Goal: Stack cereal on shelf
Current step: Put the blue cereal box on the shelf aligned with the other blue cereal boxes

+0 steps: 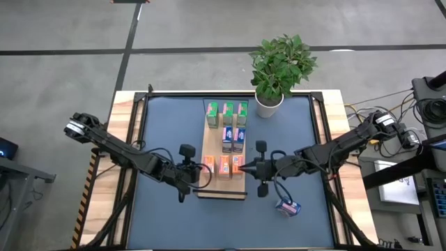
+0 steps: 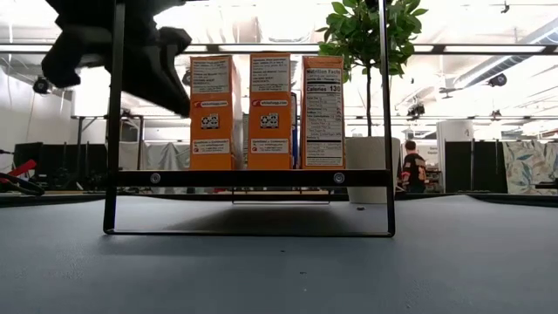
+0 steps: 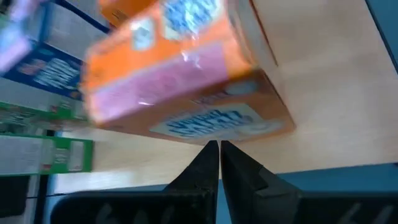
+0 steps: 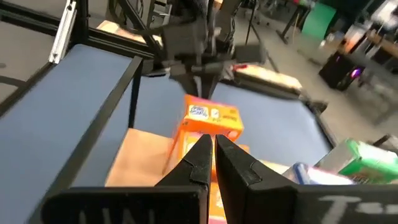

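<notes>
My left gripper (image 1: 197,169) and right gripper (image 1: 245,168), both closed and empty, flank the orange cereal boxes (image 1: 225,165) at the shelf's (image 1: 221,191) six o'clock end. I should nudge them square gently; one blue box (image 1: 287,206) waits at four o'clock.

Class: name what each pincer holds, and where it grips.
Nothing: the left pincer and right pincer are both shut, empty, either side of an orange cereal box.
</notes>
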